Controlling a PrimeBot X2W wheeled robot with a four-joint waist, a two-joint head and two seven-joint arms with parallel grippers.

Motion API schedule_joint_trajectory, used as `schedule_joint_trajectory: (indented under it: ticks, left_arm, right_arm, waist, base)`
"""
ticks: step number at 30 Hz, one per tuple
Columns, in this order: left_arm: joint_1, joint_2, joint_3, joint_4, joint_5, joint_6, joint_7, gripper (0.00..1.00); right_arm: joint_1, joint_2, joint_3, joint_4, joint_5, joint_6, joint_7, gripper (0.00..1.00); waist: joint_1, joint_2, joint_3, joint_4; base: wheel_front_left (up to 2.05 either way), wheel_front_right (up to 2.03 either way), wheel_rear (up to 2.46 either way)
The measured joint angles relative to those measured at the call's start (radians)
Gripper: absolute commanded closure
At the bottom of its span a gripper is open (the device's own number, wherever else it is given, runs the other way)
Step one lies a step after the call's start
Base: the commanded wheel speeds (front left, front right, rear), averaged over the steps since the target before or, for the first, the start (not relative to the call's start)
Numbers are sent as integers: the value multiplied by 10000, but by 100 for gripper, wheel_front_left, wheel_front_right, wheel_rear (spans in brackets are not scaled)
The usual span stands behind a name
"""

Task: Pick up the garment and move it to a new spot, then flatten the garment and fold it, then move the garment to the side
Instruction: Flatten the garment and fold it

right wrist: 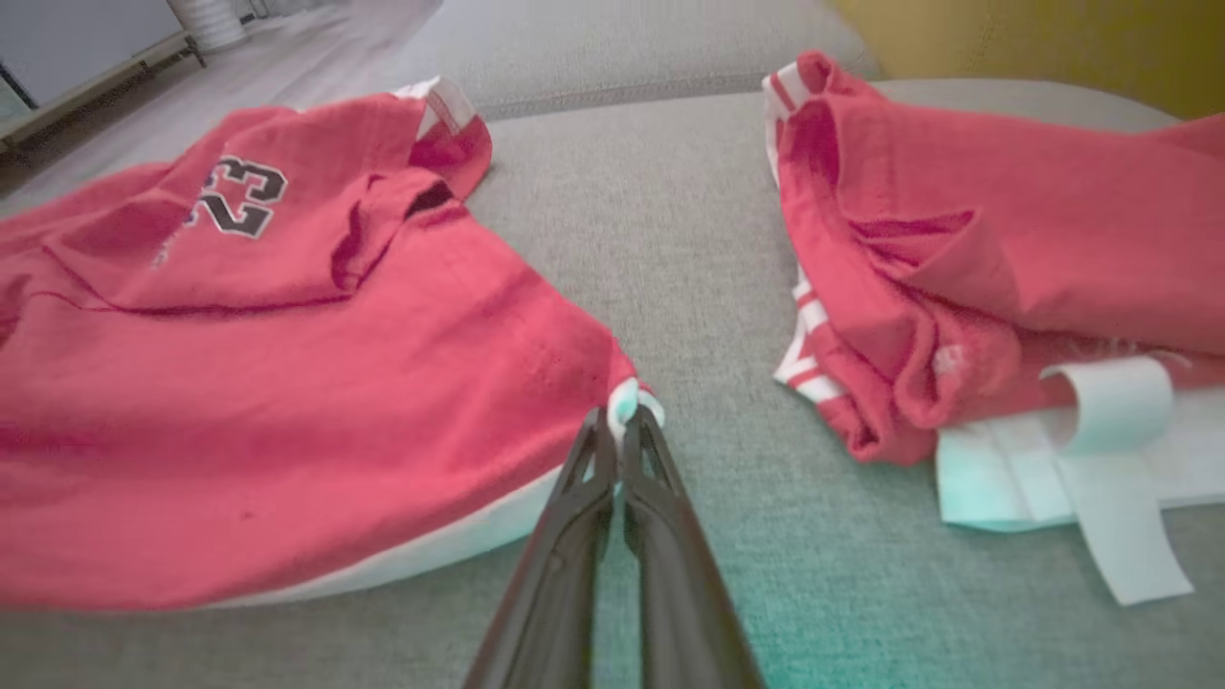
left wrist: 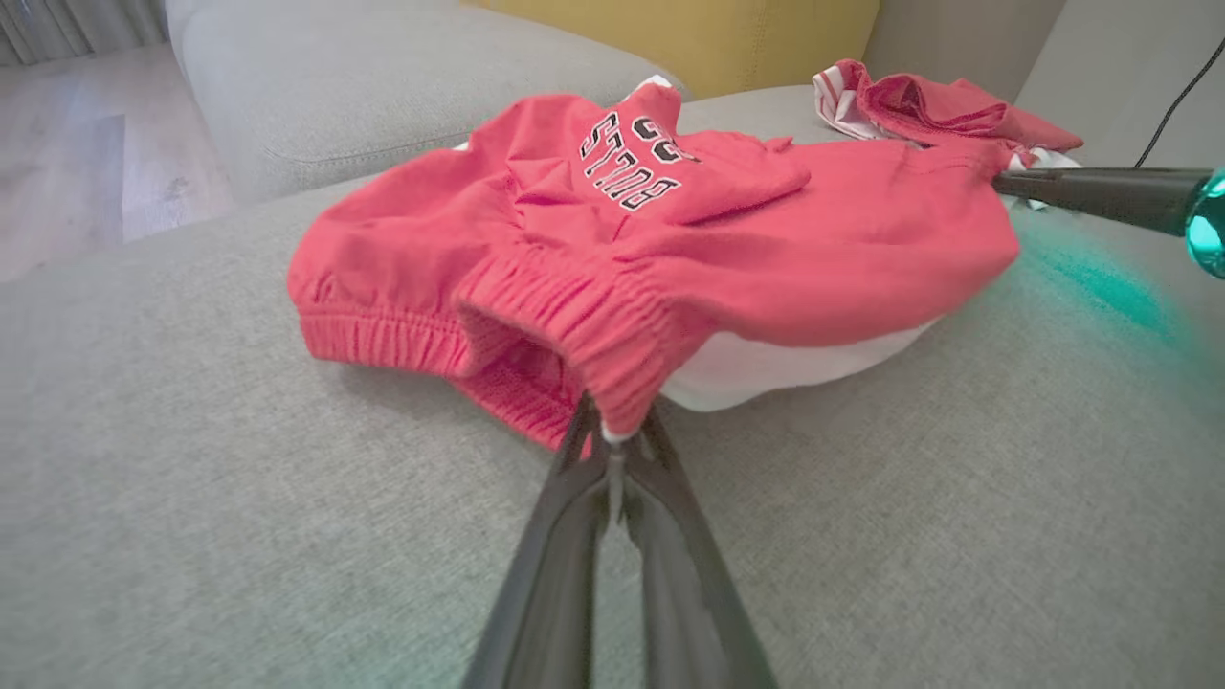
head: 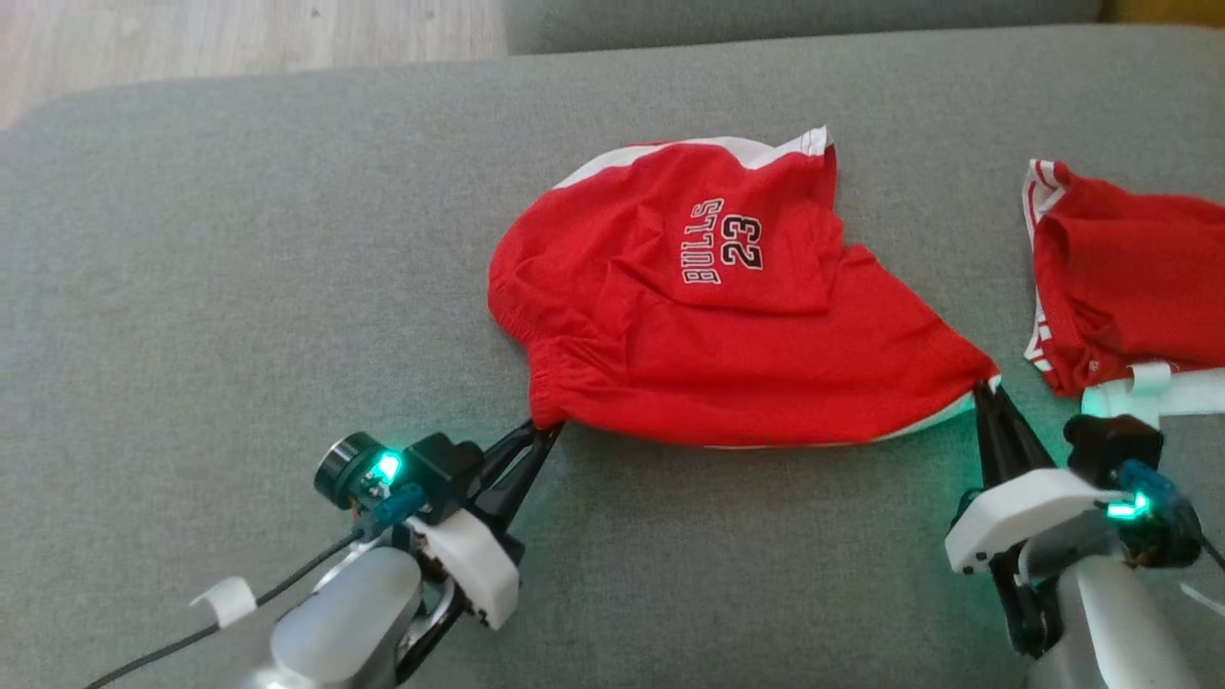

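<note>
We are looking at the garment [head: 708,364], a pair of red shorts with white trim, a gathered elastic waistband and black "BULLS 23" lettering edged in white; it is lying rumpled, one part folded over itself, in the middle of the grey sofa cushion [head: 239,287]; our left gripper [head: 547,431] is pinching the waistband corner, jaws closed on the cloth; our right gripper [head: 984,390] is clamping the white-edged hem corner likewise; a second red garment [head: 1129,277] is lying apart, off to the right
</note>
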Motion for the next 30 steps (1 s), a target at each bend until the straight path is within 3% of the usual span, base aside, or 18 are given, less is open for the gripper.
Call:
schedule_joint_trajectory:
  ticks: [6,14,22,30]
  left_arm:
    - [15,915,-587,-838,-495,0,40,100]
    - [-248,2454,-1104,-2782,-1465,-2,1032,100]
    - [-1518,3797,-591,-4529,-1908,6,2077,100]
    - [-2890,4311,199,-5601,-1908,489,2811,100]
  right_arm:
    - [-455,-33,69,-577,410,0,286,100]
    - [-839,-462,460,-1732,1001,2,721,100]
    - [-1319,-917,1041,-3099,1110,0,794,100]
    - [-2025,-894,1081,-4433,742,2,558,100]
  waist:
    - [0,0,-436,99]
    - [-1,0,-1005,213]
    - [-1,0,-1514,295]
    - [-2,0,-1977,118]
  base:
    - [0,0,0]
    - [0,0,0]
    - [0,0,0]
    - [0,0,0]
